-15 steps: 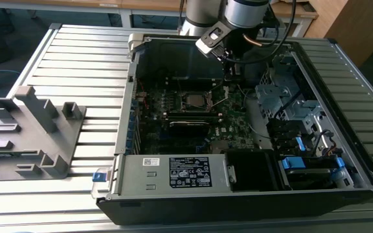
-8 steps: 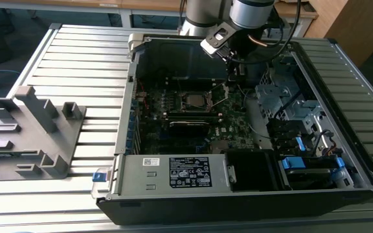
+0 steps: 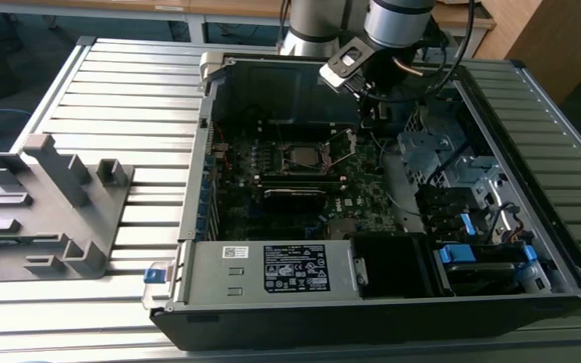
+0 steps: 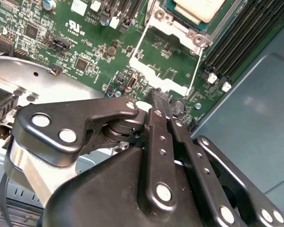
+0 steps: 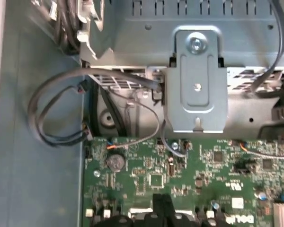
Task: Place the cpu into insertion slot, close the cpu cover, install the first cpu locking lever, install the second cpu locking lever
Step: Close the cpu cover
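Cpu sits in the insertion slot, pale face up. Cpu cover stands open, its free edge toward the hand. Fingers pressed together, tips at that edge; contact uncertain. Arm reaches steeply down into the computer case on the table, toward the exterior view's right of the slot.

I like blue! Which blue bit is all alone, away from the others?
The small blue tab at the outer corner of the computer case, on the exterior view's left. The other blue pieces cluster inside the case on the exterior view's right.
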`<state>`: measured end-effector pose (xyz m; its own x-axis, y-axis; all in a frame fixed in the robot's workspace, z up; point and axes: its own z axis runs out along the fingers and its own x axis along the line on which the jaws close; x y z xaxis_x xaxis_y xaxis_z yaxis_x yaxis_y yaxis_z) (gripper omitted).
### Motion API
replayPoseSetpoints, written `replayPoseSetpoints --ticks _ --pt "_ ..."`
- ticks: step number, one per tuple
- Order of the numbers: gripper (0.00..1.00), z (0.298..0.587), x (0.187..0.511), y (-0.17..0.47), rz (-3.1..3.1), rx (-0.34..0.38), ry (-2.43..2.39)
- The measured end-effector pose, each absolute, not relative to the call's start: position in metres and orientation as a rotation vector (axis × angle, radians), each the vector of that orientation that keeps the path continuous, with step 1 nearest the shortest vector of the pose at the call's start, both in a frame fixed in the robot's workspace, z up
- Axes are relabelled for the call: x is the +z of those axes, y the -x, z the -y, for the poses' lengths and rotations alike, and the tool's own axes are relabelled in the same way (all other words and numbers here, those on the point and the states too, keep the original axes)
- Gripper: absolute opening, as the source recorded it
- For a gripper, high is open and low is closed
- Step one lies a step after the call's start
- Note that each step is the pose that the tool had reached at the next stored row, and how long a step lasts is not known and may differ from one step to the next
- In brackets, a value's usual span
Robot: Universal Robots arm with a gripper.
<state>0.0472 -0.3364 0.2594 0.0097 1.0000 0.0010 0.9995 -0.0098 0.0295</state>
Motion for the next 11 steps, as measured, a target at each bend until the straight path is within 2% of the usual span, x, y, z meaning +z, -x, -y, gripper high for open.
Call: replayPoseSetpoints --ticks 11 --pt "0.11 0.3362 0.2487 -0.0539 -2.196 0.033 -2.218"
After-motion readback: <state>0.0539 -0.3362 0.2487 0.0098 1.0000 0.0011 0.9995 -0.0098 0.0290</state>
